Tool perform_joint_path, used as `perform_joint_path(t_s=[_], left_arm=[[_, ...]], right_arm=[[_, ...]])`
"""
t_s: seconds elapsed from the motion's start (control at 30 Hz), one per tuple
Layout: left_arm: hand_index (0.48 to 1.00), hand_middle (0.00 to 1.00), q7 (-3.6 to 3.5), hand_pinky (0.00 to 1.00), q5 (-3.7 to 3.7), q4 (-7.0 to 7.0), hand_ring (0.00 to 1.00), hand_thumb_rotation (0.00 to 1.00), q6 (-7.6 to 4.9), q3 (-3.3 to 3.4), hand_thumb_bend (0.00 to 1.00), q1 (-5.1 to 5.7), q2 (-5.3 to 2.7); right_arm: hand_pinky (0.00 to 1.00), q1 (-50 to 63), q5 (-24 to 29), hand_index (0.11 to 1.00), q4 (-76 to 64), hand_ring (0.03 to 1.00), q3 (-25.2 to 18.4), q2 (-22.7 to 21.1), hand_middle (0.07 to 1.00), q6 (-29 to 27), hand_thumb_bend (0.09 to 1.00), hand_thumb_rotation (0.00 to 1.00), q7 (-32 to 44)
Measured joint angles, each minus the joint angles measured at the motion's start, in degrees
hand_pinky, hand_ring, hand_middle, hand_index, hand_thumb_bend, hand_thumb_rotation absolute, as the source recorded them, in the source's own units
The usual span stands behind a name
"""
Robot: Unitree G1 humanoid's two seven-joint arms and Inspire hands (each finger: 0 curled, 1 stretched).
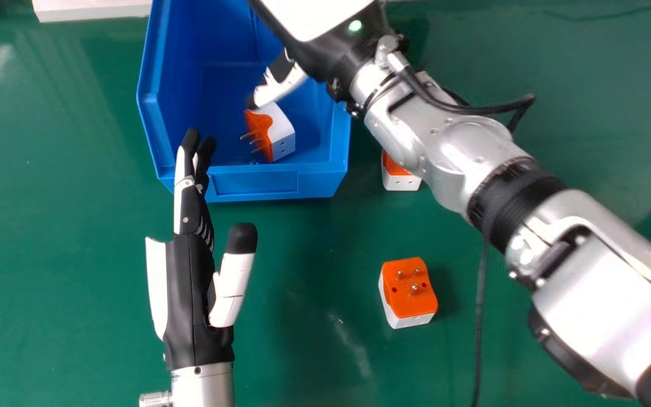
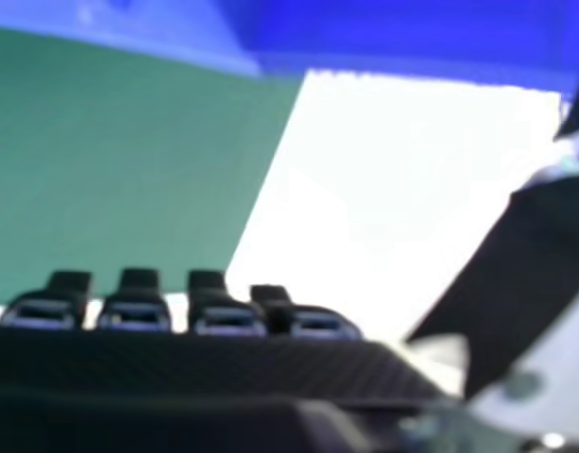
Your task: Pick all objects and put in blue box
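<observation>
Orange-and-white plug adapter (image 1: pixel 281 131) lies in blue plastic box (image 1: pixel 274 183), just by black-and-white right hand (image 1: pixel 284 85); grip, I can't tell. Left hand (image 1: pixel 186 299): fingers (image 1: pixel 188 199) straight.

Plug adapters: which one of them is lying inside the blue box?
The adapter whose pins point to the view's left. The partly hidden adapter and the pins-up adapter sit on the green table.

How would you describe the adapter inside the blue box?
Find the blue box on the green table. Inside lies an orange and white adapter, pins toward the view's left. The fully visible adapter and the partly hidden one sit outside.
</observation>
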Motion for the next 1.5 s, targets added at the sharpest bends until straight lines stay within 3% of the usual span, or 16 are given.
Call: perform_joint_path(t_s=[0.33,0.47,0.57,0.7,1.03,1.23,1.5], left_arm=[[0.950,0.95,-0.62,1.00,-0.19,0.43,0.97,0.94,0.07,0.08,0.91,0.00,0.07],[0.947,0.95,-1.06,0.99,-0.15,0.60,0.96,0.94,-0.03,0.06,0.91,0.03,0.07],[0.946,0.95,-1.41,0.99,-0.38,0.64,0.96,0.94,-0.12,0.09,0.90,0.09,0.07],[0.947,0.95,-1.72,0.99,-0.40,0.74,0.96,0.94,-0.45,0.05,0.91,0.05,0.07],[0.950,0.95,-2.44,0.99,-0.67,0.77,0.96,0.95,-0.47,0.12,0.91,0.07,0.06],[0.952,0.95,-2.78,1.00,-0.86,0.78,0.96,0.95,-0.46,0.15,0.91,0.07,0.07],[0.952,0.95,-2.86,1.00,-0.98,0.80,0.97,0.94,-0.47,0.18,0.91,0.07,0.07]], right_arm=[[0.92,21.5,4.2,1.000,-37.8,1.000,-9.0,-8.8,1.000,0.1,1.000,0.38,11.6],[0.90,29.7,9.1,1.000,-51.4,1.000,-16.4,-11.7,1.000,-0.9,1.000,0.37,15.0],[0.87,32.5,12.6,1.000,-54.6,0.998,-22.8,-13.5,1.000,-3.0,1.000,0.35,14.5],[0.85,37.5,14.0,1.000,-55.8,0.993,-27.0,-14.8,1.000,-3.3,1.000,0.34,15.7],[0.80,43.6,16.1,0.993,-59.5,0.924,-32.1,-16.7,0.964,0.0,0.986,0.31,23.3],[0.77,44.3,12.1,0.995,-64.0,0.901,-31.8,-17.2,0.951,11.2,0.993,0.31,33.2],[0.72,43.1,6.0,0.955,-66.2,0.877,-26.8,-18.8,0.926,22.0,0.985,0.31,48.6]])
